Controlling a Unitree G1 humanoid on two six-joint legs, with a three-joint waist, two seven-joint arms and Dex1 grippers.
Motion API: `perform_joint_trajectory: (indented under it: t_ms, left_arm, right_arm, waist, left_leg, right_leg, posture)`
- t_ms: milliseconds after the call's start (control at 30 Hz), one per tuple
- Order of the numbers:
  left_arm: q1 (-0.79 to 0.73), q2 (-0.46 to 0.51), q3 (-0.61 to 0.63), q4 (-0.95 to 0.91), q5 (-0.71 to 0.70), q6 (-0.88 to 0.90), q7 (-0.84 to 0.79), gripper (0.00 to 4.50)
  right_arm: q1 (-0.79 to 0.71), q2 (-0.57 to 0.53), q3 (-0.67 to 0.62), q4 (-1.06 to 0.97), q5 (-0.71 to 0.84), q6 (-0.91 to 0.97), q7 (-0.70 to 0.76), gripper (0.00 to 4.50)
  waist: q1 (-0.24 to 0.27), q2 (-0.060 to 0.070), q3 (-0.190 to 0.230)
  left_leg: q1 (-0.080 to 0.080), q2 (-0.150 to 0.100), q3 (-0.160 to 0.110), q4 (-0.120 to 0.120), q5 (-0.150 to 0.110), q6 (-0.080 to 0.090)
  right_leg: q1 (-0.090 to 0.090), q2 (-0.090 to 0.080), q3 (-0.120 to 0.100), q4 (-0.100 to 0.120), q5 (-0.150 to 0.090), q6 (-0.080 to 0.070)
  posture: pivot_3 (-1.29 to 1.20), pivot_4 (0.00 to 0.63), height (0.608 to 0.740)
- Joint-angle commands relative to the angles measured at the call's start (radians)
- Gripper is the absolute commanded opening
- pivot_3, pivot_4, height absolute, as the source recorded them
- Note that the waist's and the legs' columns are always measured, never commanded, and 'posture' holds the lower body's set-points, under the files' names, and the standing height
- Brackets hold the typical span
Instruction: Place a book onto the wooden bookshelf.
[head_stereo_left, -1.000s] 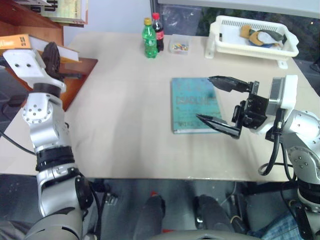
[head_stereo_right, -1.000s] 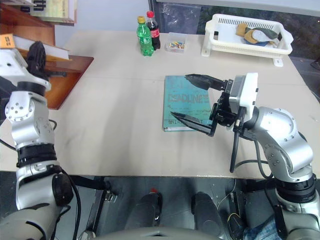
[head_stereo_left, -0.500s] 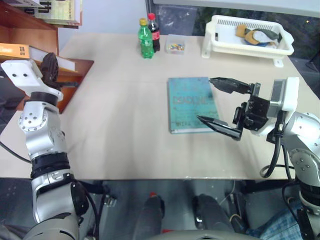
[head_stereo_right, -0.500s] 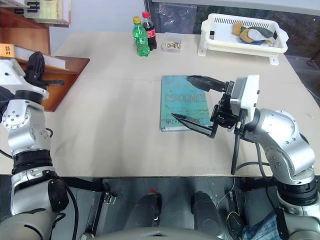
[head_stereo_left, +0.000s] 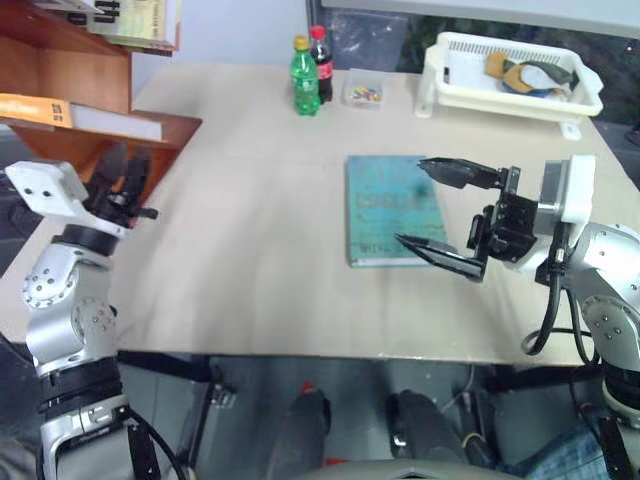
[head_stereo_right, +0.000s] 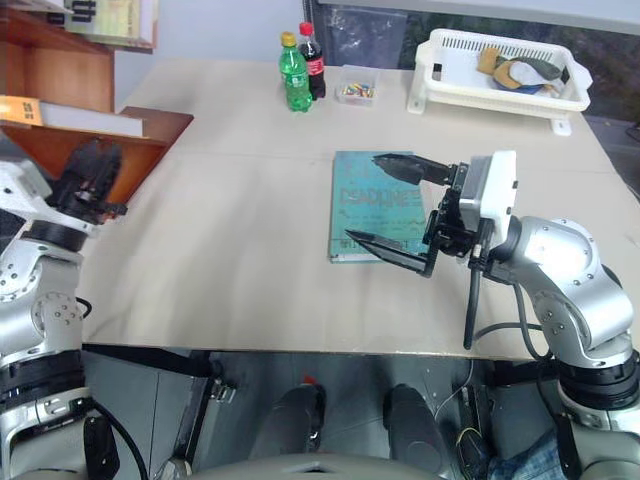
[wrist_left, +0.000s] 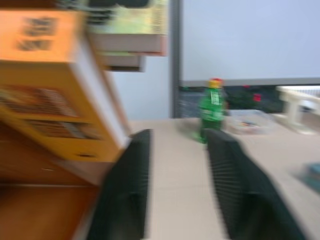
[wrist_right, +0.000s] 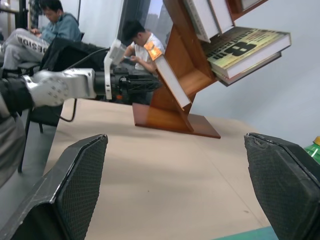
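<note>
Step in hand: the book (head_stereo_left: 70, 112) lies on a board of the wooden bookshelf (head_stereo_left: 60, 65), and the left tool (head_stereo_left: 128, 186) hangs just below and in front of it with nothing between its fingers, so I judge the placing done and the release in hand.
Left tool: in the left wrist view its two black fingers (wrist_left: 125, 195) stand apart with bare surface showing between them; open, gripping nothing.
Right tool: the right tool (head_stereo_left: 440, 215) has its jaws spread wide and empty, held above the near right corner of the teal-blue book (head_stereo_left: 393, 210), apparently clear of it, though contact is hard to judge from above.
Where the book is: on the sloping lower board at the left edge of the surface (head_stereo_left: 260, 230), its pale page edge turned toward the surface, close to the left tool but apart from it.
How the book looks: thick, orange-yellow cover, white block of pages; in the left wrist view small dark pictures show on the face turned to the camera, too blurred to read.
Next move calls for: drawing the left arm back along the shelf's open side without brushing the book's overhanging corner; a nudge there could probably slide it down the slope.
Elsewhere: two bottles (head_stereo_left: 311, 72) and a white basket (head_stereo_left: 510, 72) sit at the far side, well apart from the shelf.
</note>
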Motion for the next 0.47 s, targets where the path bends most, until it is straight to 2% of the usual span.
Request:
perform_joint_trajectory:
  t_ms: [33,67,100,267,467]
  left_arm:
    - [0.065,0.027,-0.069,-0.122,-0.016,0.095,-0.061,3.67]
    - [0.094,0.038,-0.079,-0.148,-0.02,0.113,-0.09,4.15]
    - [0.124,0.057,-0.072,-0.163,-0.036,0.141,-0.12,4.38]
    - [0.267,0.183,0.029,-0.16,-0.085,0.205,-0.296,4.38]
    - [0.319,0.28,0.112,-0.079,-0.075,0.202,-0.426,4.38]
  right_arm:
    - [0.046,-0.054,-0.033,-0.038,-0.034,0.019,-0.008,4.5]
    - [0.071,-0.068,-0.046,-0.045,-0.031,0.022,-0.002,4.5]
    - [0.116,-0.101,-0.07,-0.055,-0.044,0.03,0.004,4.5]
    - [0.391,-0.245,-0.258,-0.1,-0.074,0.067,0.054,4.5]
    - [0.545,-0.273,-0.426,-0.12,-0.068,0.069,0.083,4.5]
  waist:
    - [-0.001,0.0,0.0]
    - [-0.003,0.0,0.0]
    - [-0.005,0.0,0.0]
    - [-0.007,0.001,0.0]
    - [-0.005,0.003,-0.001]
  left_leg:
    - [0.0,0.0,0.0,0.0,0.0,0.0]
    - [0.0,0.0,0.0,0.0,0.0,0.0]
    - [0.0,-0.001,0.001,-0.001,0.0,0.0]
    - [0.0,0.0,0.001,-0.004,0.0,0.0]
    - [0.002,0.002,0.002,-0.002,0.0,0.0]
  right_leg:
    - [0.0,0.0,0.0,0.0,0.0,0.0]
    - [0.0,0.0,0.0,0.0,0.0,0.0]
    - [0.0,0.0,0.0,-0.001,0.0,0.0]
    - [-0.001,0.002,0.001,-0.001,-0.001,-0.001]
    - [0.0,0.002,0.001,-0.001,-0.004,-0.003]
  posture:
    - [0.0,0.15,0.74]
    - [0.0,0.15,0.74]
    - [0.0,0.15,0.74]
    - [0.0,0.15,0.74]
    - [0.0,0.15,0.74]
